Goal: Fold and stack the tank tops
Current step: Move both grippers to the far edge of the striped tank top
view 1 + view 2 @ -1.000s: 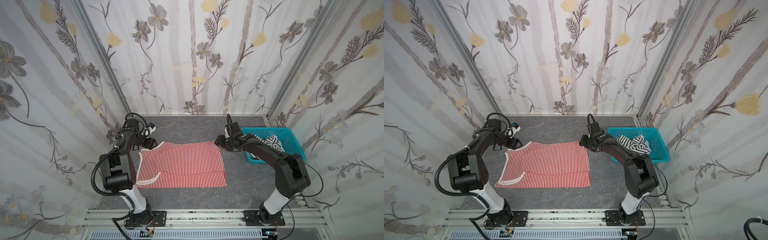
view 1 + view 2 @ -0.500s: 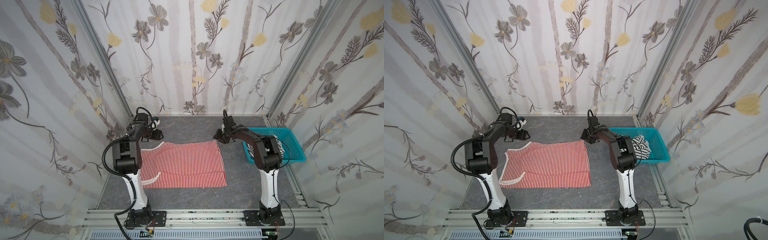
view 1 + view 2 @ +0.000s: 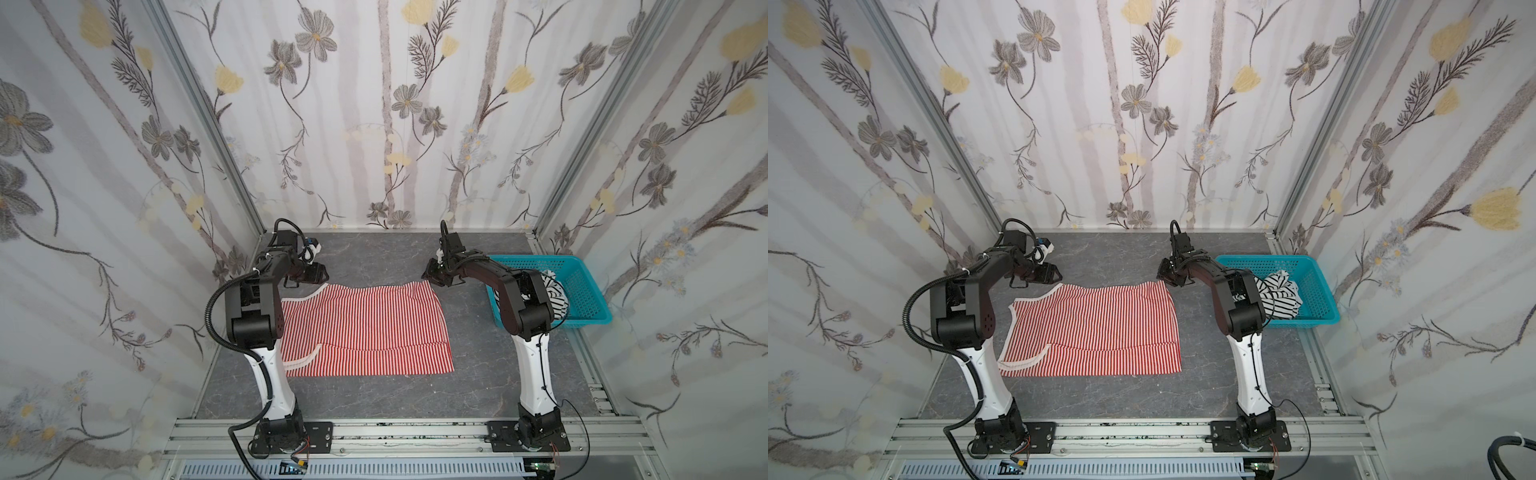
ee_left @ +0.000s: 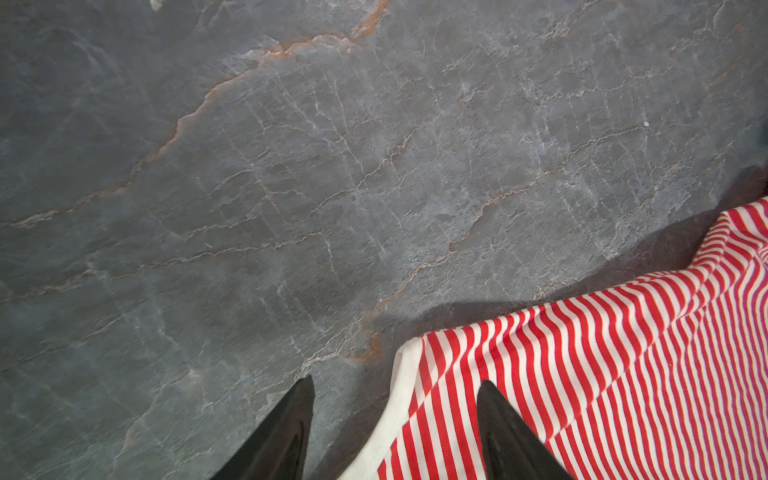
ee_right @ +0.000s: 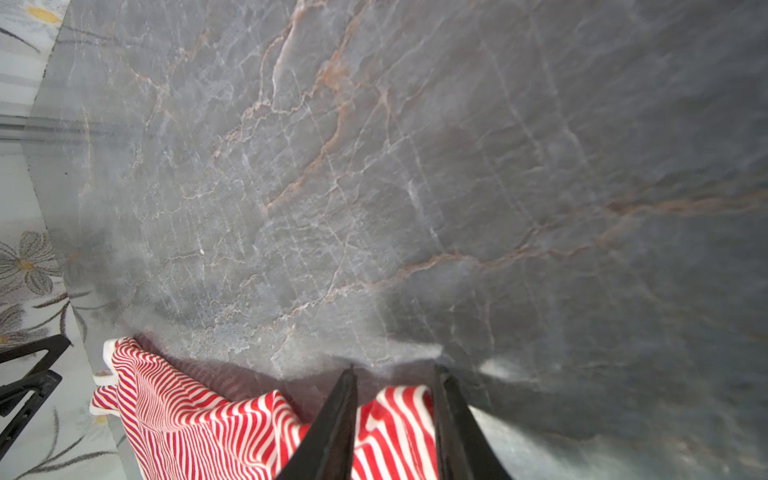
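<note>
Grey marbled table (image 3: 374, 257) carries the red-and-white top (image 3: 361, 328), laid out between the arms. Right of it, the turquoise basket (image 3: 536, 259) holds the crumpled black-and-white top (image 3: 1277, 291). Fingers of the left gripper (image 4: 395, 380) stand wide apart astride the white-trimmed far corner; those of the right gripper (image 5: 395, 370), narrower but apart, flank the other far corner.

Red-and-white striped top (image 3: 365, 328) with white trim. Black-and-white striped top (image 3: 1279, 291) in turquoise mesh basket (image 3: 586, 299). Grey table (image 3: 374, 257) with pale and rusty veins. Walls (image 3: 374, 104) white, with grey and yellow flowers.
</note>
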### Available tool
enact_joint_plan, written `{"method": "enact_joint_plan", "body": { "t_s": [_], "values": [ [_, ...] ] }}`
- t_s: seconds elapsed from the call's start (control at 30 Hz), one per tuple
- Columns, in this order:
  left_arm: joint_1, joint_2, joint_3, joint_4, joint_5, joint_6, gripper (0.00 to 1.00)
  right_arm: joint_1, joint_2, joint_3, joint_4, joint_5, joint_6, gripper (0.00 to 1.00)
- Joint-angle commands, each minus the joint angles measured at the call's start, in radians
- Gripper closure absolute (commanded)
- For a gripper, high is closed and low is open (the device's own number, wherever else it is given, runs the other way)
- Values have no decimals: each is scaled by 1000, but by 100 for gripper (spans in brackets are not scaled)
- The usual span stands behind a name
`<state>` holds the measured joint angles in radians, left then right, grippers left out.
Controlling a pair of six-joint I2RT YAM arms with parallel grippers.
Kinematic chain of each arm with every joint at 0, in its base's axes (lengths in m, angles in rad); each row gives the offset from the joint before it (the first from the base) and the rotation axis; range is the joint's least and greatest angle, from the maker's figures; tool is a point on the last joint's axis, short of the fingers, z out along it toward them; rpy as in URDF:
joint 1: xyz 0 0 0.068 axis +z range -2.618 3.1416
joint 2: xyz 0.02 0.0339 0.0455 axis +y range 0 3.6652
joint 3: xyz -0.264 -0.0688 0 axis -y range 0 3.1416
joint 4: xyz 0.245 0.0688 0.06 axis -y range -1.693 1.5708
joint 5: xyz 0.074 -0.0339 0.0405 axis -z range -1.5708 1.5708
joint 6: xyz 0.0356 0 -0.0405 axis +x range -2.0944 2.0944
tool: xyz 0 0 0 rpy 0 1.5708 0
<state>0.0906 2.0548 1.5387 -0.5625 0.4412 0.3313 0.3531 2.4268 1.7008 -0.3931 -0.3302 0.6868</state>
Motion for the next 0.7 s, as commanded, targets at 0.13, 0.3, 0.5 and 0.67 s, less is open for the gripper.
{"method": "enact_joint_plan", "body": {
  "t_s": [0.13,0.3,0.5,0.67],
  "values": [
    [-1,4,-8,24,-7,-17,36,3,-24,-28,-27,46,-22,89],
    [-1,5,-15,29,-12,-17,36,-3,-67,-59,-21,64,-32,100],
    [-7,10,-12,32,-17,-18,36,-5,-151,-122,6,67,-36,100],
    [-23,33,-2,34,-61,-24,38,-3,-208,-192,54,36,-22,100]
  ]
}}
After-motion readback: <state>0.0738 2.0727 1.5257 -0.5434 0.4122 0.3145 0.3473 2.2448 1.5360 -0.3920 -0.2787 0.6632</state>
